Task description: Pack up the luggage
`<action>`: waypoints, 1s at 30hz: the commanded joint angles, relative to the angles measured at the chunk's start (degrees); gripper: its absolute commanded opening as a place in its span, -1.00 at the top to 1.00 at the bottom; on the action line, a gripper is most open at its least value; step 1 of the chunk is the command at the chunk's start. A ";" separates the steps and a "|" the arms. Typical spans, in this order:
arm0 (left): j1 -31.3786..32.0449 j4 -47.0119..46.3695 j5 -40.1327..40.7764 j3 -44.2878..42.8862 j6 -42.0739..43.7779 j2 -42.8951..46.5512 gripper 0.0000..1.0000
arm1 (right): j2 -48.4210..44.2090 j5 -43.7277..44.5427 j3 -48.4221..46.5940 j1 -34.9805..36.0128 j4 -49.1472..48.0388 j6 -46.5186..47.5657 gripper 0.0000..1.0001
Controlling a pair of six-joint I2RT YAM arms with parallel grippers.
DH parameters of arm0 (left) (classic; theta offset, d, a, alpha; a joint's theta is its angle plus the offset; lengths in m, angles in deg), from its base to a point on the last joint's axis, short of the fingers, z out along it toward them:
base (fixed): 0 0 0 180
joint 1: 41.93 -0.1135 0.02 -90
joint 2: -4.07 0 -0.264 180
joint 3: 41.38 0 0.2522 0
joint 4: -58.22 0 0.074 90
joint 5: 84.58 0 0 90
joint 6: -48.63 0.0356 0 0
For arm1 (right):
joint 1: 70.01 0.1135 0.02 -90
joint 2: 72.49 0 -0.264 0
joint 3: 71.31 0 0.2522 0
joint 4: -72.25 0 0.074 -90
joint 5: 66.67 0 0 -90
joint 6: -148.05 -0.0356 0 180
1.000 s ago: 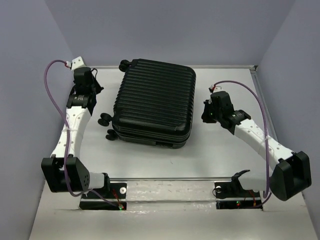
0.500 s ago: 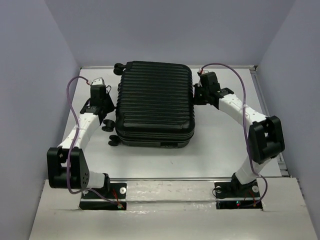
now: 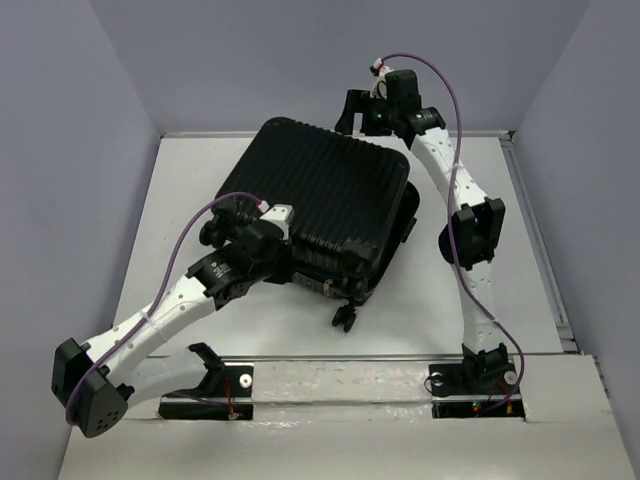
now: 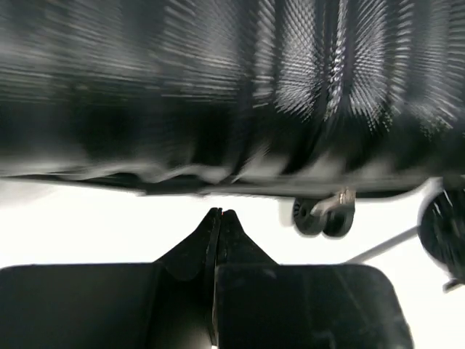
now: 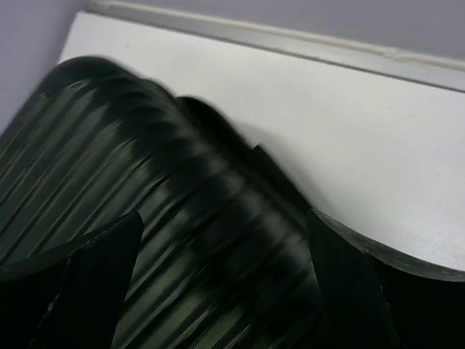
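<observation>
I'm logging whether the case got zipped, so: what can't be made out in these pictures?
Inside of the luggage: hidden in all views by its shell.
Whether it is zipped: left wrist view, motion blur smears its side.
Tips of the shut left hand: unseen in the top view, under its own wrist.
Far-right wheel: left wrist view, cut off by the frame edge.
Shell ribs under the open right hand: right wrist view, blurred.

This looks like a robotics laboratory test cell, not a home or a shop. A flat white table (image 3: pixel 190 190) is closed in by plain lavender-grey walls (image 3: pixel 330 60) on the left, far and right sides. At its near edge, two white-and-black robot arms (image 3: pixel 150 322) with purple cables (image 3: pixel 196 222) are bolted beside a metal rail (image 3: pixel 340 357).
</observation>
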 commanded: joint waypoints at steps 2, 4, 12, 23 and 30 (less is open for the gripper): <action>0.83 -1.63 3.45 -14.01 -0.69 5.83 0.65 | -18.89 -2.75 7.62 -0.41 6.84 2.11 -0.99; 0.74 -0.74 6.88 -19.22 0.81 4.78 0.39 | -27.30 0.59 16.58 -0.42 6.40 3.52 -0.96; -14.29 -7.39 7.72 -30.95 6.71 -5.92 0.09 | -72.17 12.70 76.69 -0.42 -8.18 -4.44 0.86; -38.63 -10.31 -1.45 -29.80 6.80 -22.20 0.11 | -80.18 18.18 100.99 -0.42 -12.84 -9.47 0.86; -39.34 -10.49 -9.62 -28.13 5.48 -35.64 0.32 | -67.98 12.56 97.22 -0.42 -22.68 -10.18 0.86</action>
